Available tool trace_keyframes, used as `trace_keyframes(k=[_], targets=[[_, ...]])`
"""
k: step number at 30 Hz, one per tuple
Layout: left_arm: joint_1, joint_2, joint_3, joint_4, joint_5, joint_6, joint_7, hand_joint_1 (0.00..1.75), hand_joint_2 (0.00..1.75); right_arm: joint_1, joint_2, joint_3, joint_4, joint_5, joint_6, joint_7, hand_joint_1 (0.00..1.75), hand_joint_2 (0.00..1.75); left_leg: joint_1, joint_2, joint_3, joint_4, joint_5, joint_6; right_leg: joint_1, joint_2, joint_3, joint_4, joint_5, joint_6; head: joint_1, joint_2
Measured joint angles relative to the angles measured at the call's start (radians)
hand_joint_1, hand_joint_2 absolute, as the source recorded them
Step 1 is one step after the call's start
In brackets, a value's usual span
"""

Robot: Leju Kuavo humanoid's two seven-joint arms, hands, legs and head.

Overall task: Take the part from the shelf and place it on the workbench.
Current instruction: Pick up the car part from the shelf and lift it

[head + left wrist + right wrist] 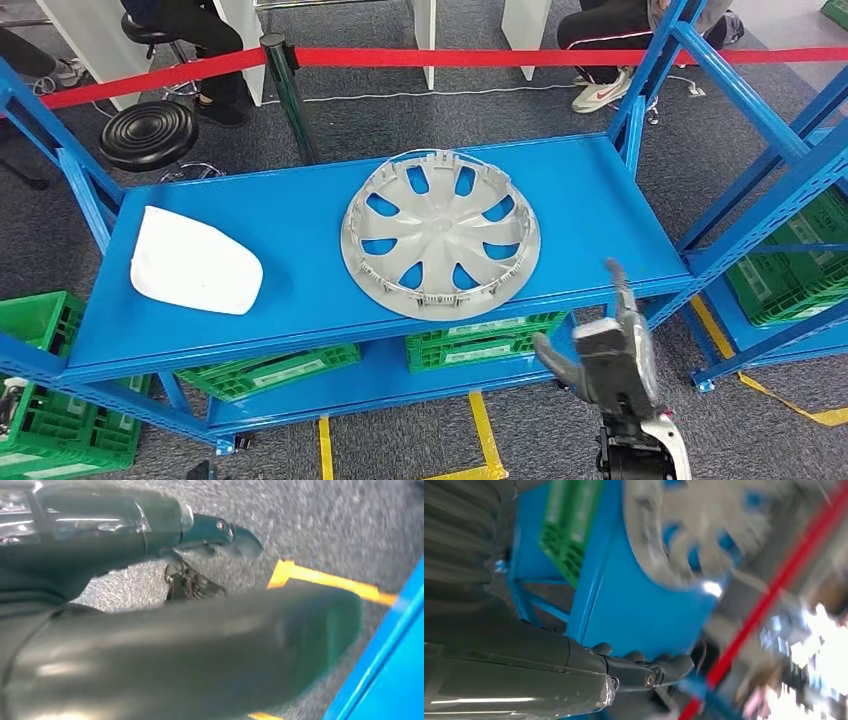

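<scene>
Right hand (608,345) is nearest, raised in front of the shelf's front edge toward its right end, fingers spread apart, nothing in them, not touching the shelf (300,290). Right wrist view is blurred but shows the same hand (644,672) with dark fingers extended against the blue shelf edge and the hubcap (694,535) beyond, apart from it. Left hand (165,605) shows in the left wrist view over grey speckled floor with a yellow tape line (330,582) and a blue shelf part at the side; thumb and a dark finger are apart with nothing between them. Green crates (480,340) sit on the lower level under the top shelf board, more green crates at far left and far right. On the top board: grey hubcap (440,233), the part, lies flat slightly right of centre, its near rim close to the front edge. White curved panel (193,262) lies flat at the left end, well apart from the hubcap. Behind the shelf: red barrier tape (480,57) on a dark post (287,95), black round stool (148,133), seated people's legs and shoes beyond.
</scene>
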Motion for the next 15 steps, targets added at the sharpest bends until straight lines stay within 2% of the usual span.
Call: trace_keyframes(k=[2,4,11,15], targets=[[0.000,-0.006,-0.004,0.000,-0.018,-0.006,0.004,0.00,0.00,-0.075,-0.032,0.031,0.038,0.000,0.102,0.034,0.00,1.75,-0.002,0.001,0.000,0.000,0.002,0.002,-0.001,0.000,0.000,0.000,0.002,0.001,0.000,0.000],[0.000,-0.012,-0.009,0.000,-0.026,-0.004,0.012,0.00,0.00,-0.135,-0.057,0.057,0.073,0.009,0.152,0.050,0.00,1.75,-0.003,0.001,0.001,0.001,0.003,0.004,-0.002,0.000,0.000,0.000,0.003,0.002,0.000,0.000],[0.000,-0.024,-0.026,0.000,-0.050,0.002,0.043,0.00,0.00,-0.274,-0.115,0.134,0.155,0.098,0.220,0.106,0.00,1.75,-0.004,0.001,0.000,0.001,0.003,0.005,-0.003,0.000,0.000,0.000,0.004,0.003,0.000,0.000],[-0.013,-0.031,-0.048,0.000,-0.076,0.004,0.068,0.00,0.00,-0.426,-0.131,0.181,0.244,0.152,0.305,0.116,0.00,1.75,-0.004,0.003,0.000,0.001,0.004,0.005,-0.003,0.001,0.000,0.000,0.004,0.003,0.000,0.000]])
